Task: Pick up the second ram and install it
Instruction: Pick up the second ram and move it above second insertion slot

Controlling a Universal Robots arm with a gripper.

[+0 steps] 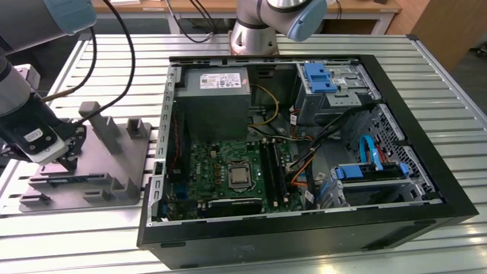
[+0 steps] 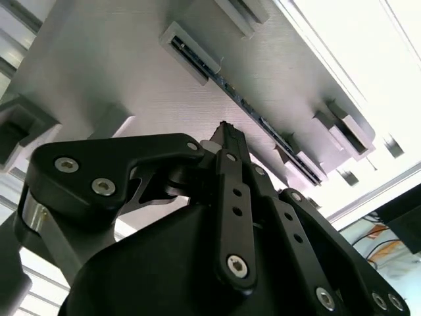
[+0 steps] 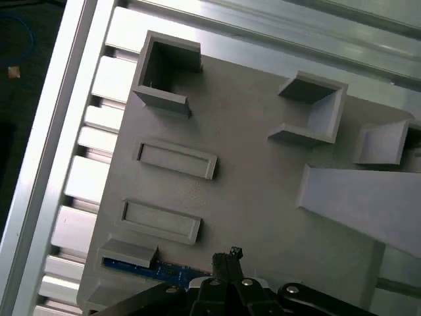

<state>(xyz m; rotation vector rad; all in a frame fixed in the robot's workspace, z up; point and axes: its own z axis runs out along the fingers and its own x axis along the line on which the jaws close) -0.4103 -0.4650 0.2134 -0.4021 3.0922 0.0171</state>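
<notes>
Bright light, white glare, soft shadows

The arm is showing silver-grey tubular links with light blue joint caps. Black cables are running alongside it. The tool is presenting matte black linkage bars carrying silver socket-head screws. A white label is sitting on the black wrist housing.

In the exterior view, a slatted metal desk carries two items. Toward that view's left lies a gray moulded tray with upright blocks; the first wrist view shows its shallow rectangular pockets. Just beside it stands an open black computer case containing a green motherboard, gray power supply, blue drive brackets and cables.
</notes>
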